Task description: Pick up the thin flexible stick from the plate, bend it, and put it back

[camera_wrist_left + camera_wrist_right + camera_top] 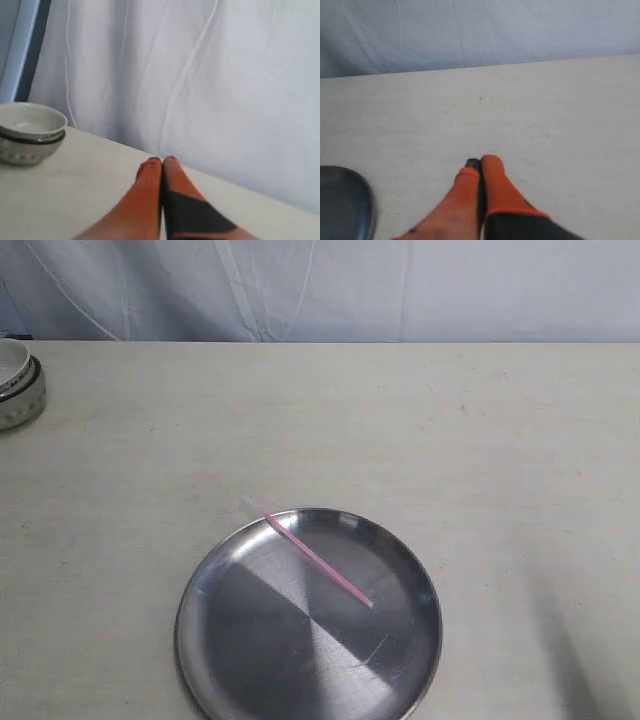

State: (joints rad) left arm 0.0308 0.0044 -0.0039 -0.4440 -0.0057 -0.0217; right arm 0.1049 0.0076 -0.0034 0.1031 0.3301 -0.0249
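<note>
Straight thin pink stick (312,555) lies across steel plate (250,660).

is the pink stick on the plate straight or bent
Straight: the thin flexible stick lies as one unkinked diagonal line across the plate, with its pale end poking out over the rim.

No readable text, label or number shows on anything here
</note>
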